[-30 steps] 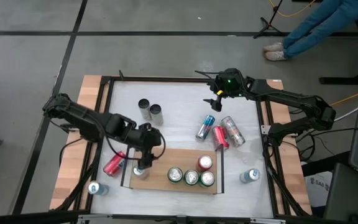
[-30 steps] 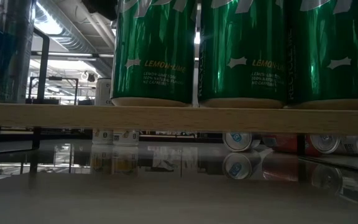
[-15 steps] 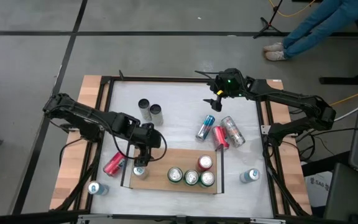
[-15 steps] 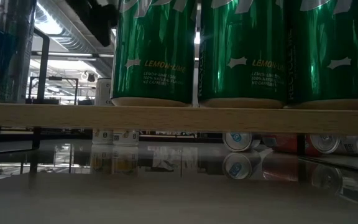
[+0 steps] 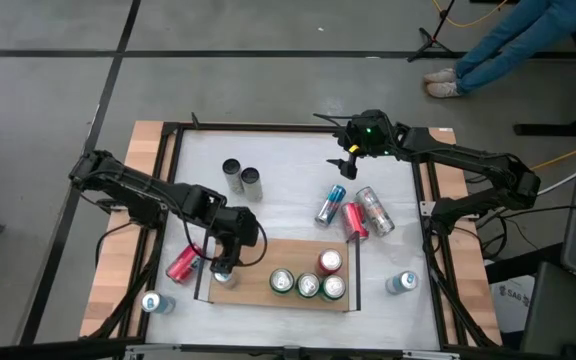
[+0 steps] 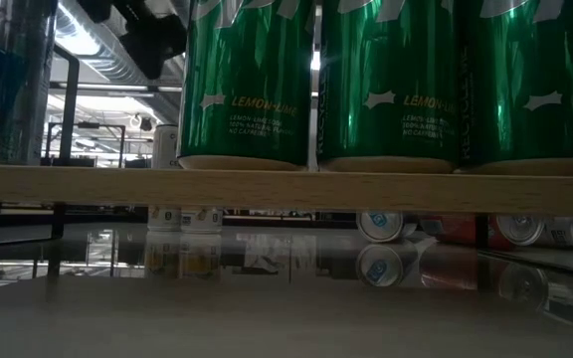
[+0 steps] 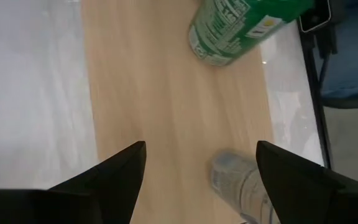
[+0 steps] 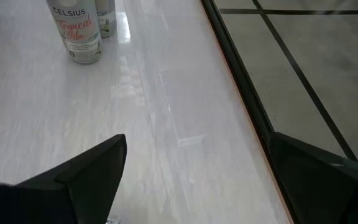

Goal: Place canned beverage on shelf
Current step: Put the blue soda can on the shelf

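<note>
- The flat light-brown wooden shelf [image 5: 268,270] with thin black rails is seen lying at the near middle of the white tabletop [image 5: 288,170].
- Five cans are seen standing on the shelf: three green cans [image 5: 308,286], one red-topped can [image 5: 330,262], and a silver-and-blue can [image 5: 224,276] at the shelf's left end.
- The job is judged to be partly done, since much of the board is bare.
- The left gripper [image 5: 226,262] is held just above the silver-and-blue can, with its fingers spread apart and nothing held between them.
- The right gripper [image 5: 346,160] is parked at the far side of the table, its fingers wide apart and empty.
- More cans are left off the shelf: three lying cans [image 5: 353,212] to the right, two standing dark cans [image 5: 241,178] at the far side, a pink can [image 5: 181,266] lying beside the left rail, and two cans near the front corners.
- The pink can could be bumped by the left arm.
</note>
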### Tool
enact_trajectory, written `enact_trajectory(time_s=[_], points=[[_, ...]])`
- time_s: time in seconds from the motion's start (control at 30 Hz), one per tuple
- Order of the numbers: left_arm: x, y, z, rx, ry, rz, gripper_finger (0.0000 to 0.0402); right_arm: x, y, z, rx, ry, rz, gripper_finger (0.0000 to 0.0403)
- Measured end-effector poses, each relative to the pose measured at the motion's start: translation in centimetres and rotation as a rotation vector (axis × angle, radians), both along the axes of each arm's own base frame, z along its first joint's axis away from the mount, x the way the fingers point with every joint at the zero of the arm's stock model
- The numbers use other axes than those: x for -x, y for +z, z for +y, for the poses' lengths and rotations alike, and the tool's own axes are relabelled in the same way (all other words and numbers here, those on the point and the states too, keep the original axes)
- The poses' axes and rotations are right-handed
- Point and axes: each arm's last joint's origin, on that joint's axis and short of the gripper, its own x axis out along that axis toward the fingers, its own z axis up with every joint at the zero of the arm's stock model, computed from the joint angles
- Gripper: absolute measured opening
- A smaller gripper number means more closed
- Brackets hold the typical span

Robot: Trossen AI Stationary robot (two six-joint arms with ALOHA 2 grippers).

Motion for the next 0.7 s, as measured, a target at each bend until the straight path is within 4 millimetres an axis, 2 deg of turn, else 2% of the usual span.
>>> enact_trajectory(time_s=[0.7], points=[[1.2, -0.3, -1.9, 0.006, -0.024, 0.076, 0.0293, 0.3, -0.4, 0.2, -0.03, -0.001, 0.053, 0.0381]])
